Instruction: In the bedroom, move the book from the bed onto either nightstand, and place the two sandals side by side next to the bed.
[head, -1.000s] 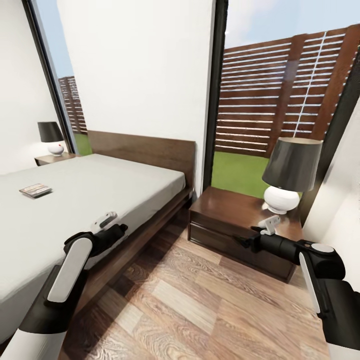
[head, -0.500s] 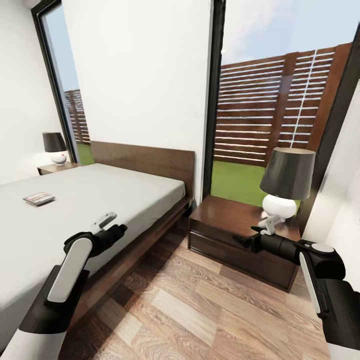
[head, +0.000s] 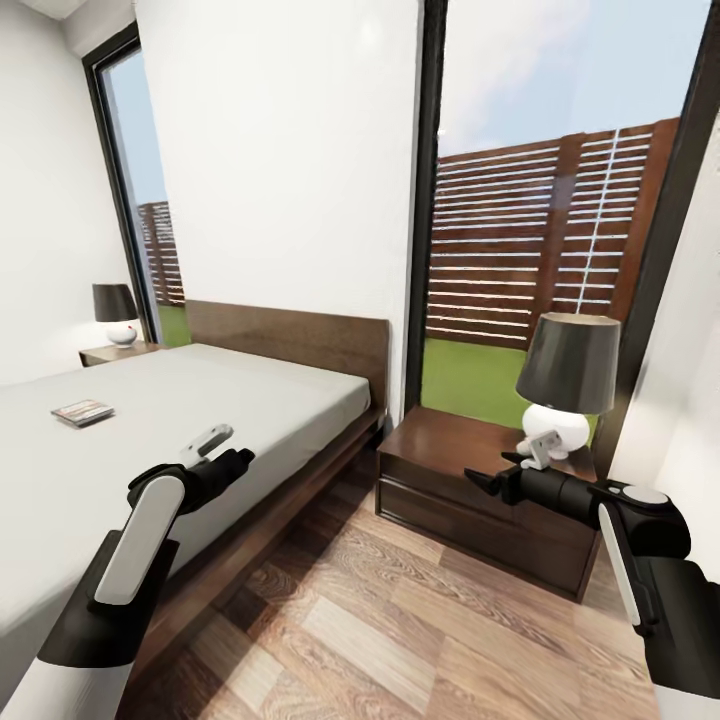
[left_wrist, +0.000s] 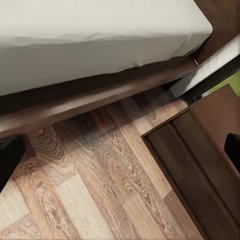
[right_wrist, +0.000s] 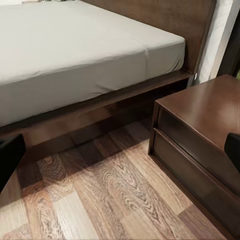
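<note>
Beside the bed (head: 250, 400), I hold both arms forward, empty fingers apart (travel posture); the book (head: 82, 412) lies well beyond reach.

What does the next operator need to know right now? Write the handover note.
Left gripper: empty, hovering over the bed's near edge; open or shut can't be told.
Right gripper: empty, jaws apart, held in front of the near nightstand.
Book: lying flat on the bed, towards its far side, untouched.
Nightstands: the near one, right of the bed, carries a lamp with bare top beside it; a second nightstand with a lamp stands on the bed's far side.
Sandals: not located from here.
Done: nothing.
Left: book onto a nightstand; find both sandals and set them side by side next to the bed.
</note>
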